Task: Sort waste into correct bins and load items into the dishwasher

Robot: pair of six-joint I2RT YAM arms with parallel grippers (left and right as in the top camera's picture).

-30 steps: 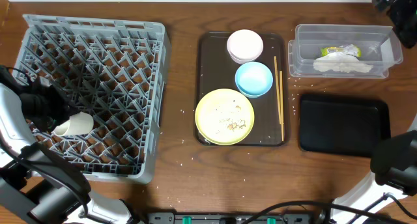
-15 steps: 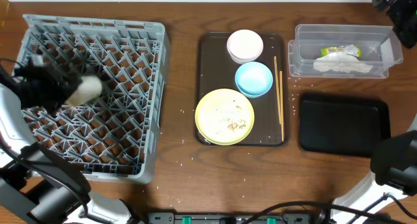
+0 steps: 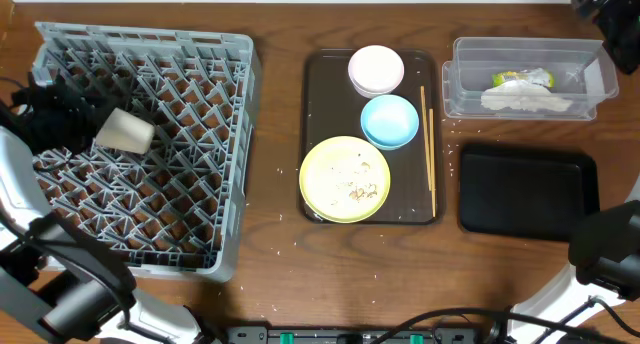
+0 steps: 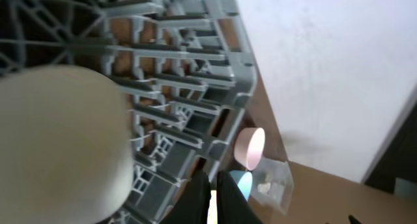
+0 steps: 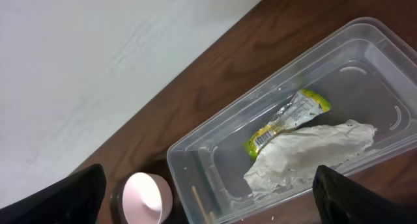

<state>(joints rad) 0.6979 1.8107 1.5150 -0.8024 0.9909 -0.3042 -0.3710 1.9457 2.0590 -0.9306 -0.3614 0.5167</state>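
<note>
Pegs of the grey dish rack spread under the left fingers in the overhead view. Those fingers are clamped on the small white cup. The cup lies on its side over the lattice, its long axis running straight out from the fingertips toward the rack's middle. Whether it touches the pegs I cannot tell. One rack wall sits just behind the fingers, and beyond the cup's end open lattice reaches to the opposite wall.

Left wrist view: the cup bulks beside the fingers, blurred, its rounded side toward the lens. The rack's rim runs just ahead of the fingertips, with tabletop beyond.

Right wrist view: the right fingers stand wide apart, holding nothing. Ahead of them lies the clear plastic tub, its long axis slanting away. Inside, the yellow-green snack wrapper lies along that axis, touching the white paper napkin.
</note>
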